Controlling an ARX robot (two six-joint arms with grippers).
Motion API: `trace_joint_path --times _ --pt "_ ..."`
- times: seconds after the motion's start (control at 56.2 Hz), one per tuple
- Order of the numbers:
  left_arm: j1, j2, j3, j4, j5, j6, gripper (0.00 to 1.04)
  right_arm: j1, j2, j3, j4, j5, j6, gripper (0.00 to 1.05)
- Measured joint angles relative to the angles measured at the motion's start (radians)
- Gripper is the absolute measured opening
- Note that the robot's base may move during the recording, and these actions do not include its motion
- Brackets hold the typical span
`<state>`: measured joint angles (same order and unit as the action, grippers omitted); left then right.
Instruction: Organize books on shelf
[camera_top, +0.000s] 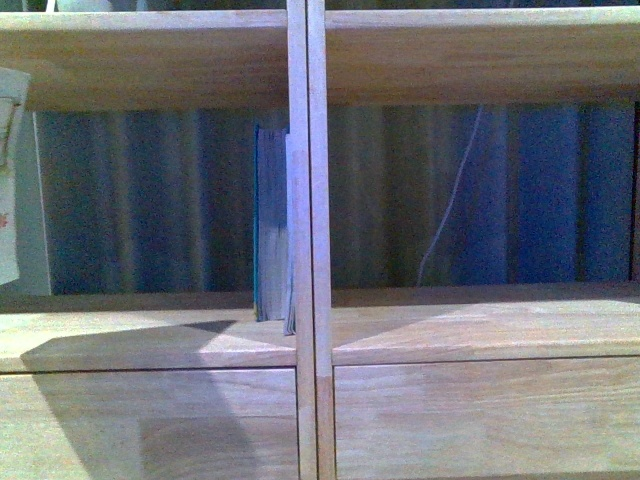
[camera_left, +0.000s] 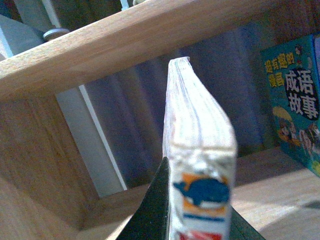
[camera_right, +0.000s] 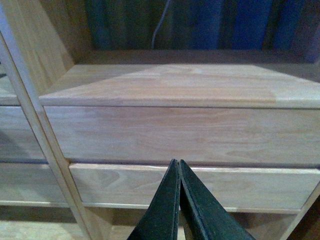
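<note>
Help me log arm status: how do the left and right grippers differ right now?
The left gripper is shut on a whale-marked book; the right gripper is shut on nothing. The left gripper is at an open shelf compartment; the right gripper faces drawer fronts. Both are dark.

Shelf (camera_top: 150, 60): light natural wood with fine straight grain; grey shadow wedge at lower left of the front view. Backdrop (camera_top: 130, 200): blue, in darker and paler vertical folds, crossed by a white cord (camera_top: 455, 190). Standing books (camera_top: 268, 230): teal edges, one pale. Held softcover (camera_left: 200, 150): cream page edges; blue whale on orange, red-and-white band. Cartoon cover (camera_left: 295, 100): teal, with yellow and white characters. Right gripper (camera_right: 176, 165): dark green.
</note>
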<state>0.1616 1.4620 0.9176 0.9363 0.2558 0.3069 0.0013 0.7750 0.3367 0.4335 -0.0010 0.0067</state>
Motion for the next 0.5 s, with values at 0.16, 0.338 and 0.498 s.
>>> trace_joint_path --times 0.16,0.338,0.498 --pt "-0.035 0.156 0.136 0.034 -0.032 -0.016 0.07 0.0 -0.063 -0.087 0.016 0.0 0.0 0.03" --pt "-0.073 0.333 0.3 0.021 -0.07 -0.047 0.07 0.0 -0.131 -0.155 0.018 0.0 0.0 0.03" --pt "-0.14 0.536 0.535 -0.04 -0.093 -0.092 0.07 0.0 -0.206 -0.213 0.003 0.0 0.0 0.03"
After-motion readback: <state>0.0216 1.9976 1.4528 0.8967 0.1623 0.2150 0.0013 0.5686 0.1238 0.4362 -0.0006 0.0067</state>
